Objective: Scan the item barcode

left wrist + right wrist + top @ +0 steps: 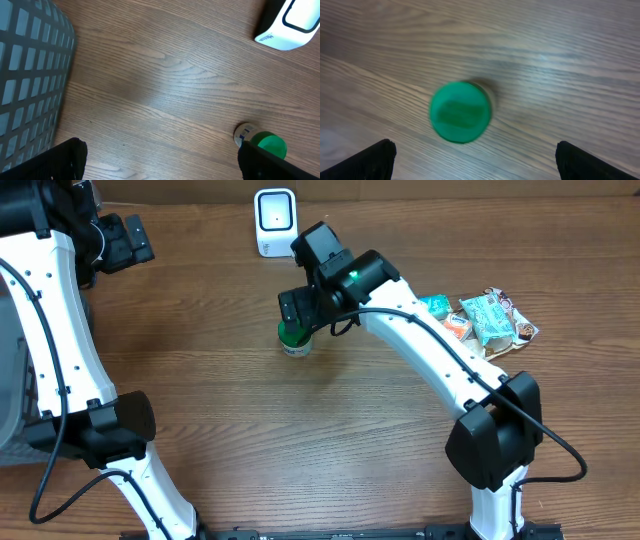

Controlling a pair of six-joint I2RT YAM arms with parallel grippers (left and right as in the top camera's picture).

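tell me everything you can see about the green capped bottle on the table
The green-capped bottle stands upright on the wooden table, near the white scanner. It is round; its flat green lid looks plastic, and below it a white label with blue print shows, too small to read. Only the table touches it: the right gripper hangs open above, clear of the cap.

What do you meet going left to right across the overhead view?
Left gripper → green-capped bottle → pile of snack packets. The white scanner and the right gripper share the bottle's span, so they are left out.
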